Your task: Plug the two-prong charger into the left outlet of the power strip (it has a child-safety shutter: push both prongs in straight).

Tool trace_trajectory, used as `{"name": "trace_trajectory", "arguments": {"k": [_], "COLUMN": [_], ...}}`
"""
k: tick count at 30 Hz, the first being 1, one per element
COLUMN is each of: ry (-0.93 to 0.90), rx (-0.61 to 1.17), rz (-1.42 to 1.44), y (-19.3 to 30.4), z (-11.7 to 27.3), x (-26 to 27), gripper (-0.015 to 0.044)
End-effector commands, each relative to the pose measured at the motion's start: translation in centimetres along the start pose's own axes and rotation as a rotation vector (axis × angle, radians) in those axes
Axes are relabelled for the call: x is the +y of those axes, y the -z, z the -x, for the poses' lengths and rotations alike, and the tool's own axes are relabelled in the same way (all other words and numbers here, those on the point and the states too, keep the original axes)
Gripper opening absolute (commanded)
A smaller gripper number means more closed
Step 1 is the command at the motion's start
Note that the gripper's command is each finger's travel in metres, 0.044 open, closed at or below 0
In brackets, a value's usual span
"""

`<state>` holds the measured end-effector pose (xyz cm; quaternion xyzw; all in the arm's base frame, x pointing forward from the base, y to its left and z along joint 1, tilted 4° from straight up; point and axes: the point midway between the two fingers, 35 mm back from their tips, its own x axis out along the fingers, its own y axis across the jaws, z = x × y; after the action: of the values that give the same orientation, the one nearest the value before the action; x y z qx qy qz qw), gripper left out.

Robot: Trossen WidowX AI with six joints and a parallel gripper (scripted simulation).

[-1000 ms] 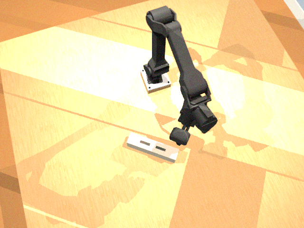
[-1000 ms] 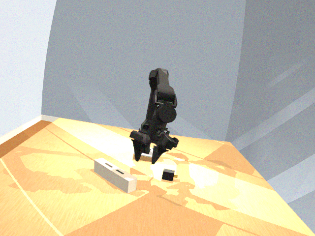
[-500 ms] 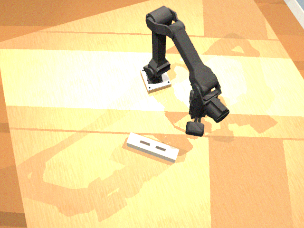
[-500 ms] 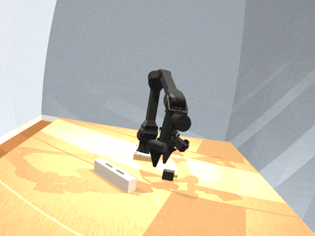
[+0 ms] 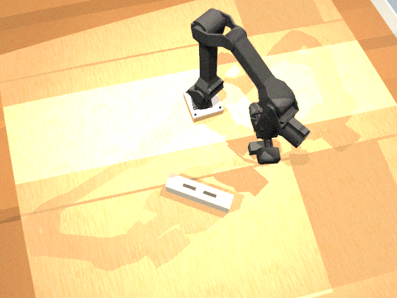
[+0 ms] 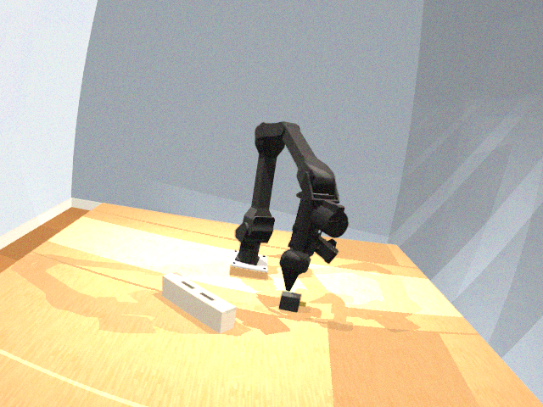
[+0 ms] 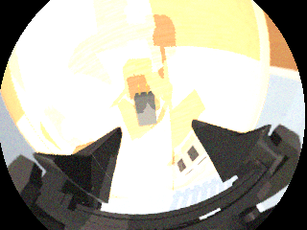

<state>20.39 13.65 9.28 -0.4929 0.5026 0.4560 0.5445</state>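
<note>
The black charger (image 5: 255,148) (image 6: 289,301) (image 7: 146,109) lies on the table to the right of the power strip. Its brass prongs (image 6: 303,303) point right in the exterior view, away from the strip. The white power strip (image 5: 199,190) (image 6: 197,302) (image 7: 187,159) lies flat with two dark outlets on top; the left outlet (image 5: 189,187) (image 6: 187,284) is empty. My gripper (image 6: 288,289) (image 7: 157,126) points down, open and empty, close above the charger. In the wrist view the charger shows ahead, between the fingertips and slightly left of centre. The fingertips are hidden in the top view.
The arm's white base plate (image 5: 206,112) (image 6: 249,264) stands behind the strip and the charger. The strip's near right end (image 6: 227,320) is the part closest to the charger. Arm shadows and bright light patches cross the wooden table (image 5: 256,243) (image 6: 263,372).
</note>
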Motion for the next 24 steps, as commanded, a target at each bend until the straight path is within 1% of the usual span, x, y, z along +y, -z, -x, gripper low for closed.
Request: {"name": "trace_trajectory", "arguments": {"k": [1, 24], "ry": [-0.031, -0.031], "rx": [0.009, 0.009], "rz": [0.043, 0.043], "y": [-0.2, -0.5], "z": [-0.3, -3.0], "x": [1.1, 1.1], "gripper": [0.044, 0.044]}}
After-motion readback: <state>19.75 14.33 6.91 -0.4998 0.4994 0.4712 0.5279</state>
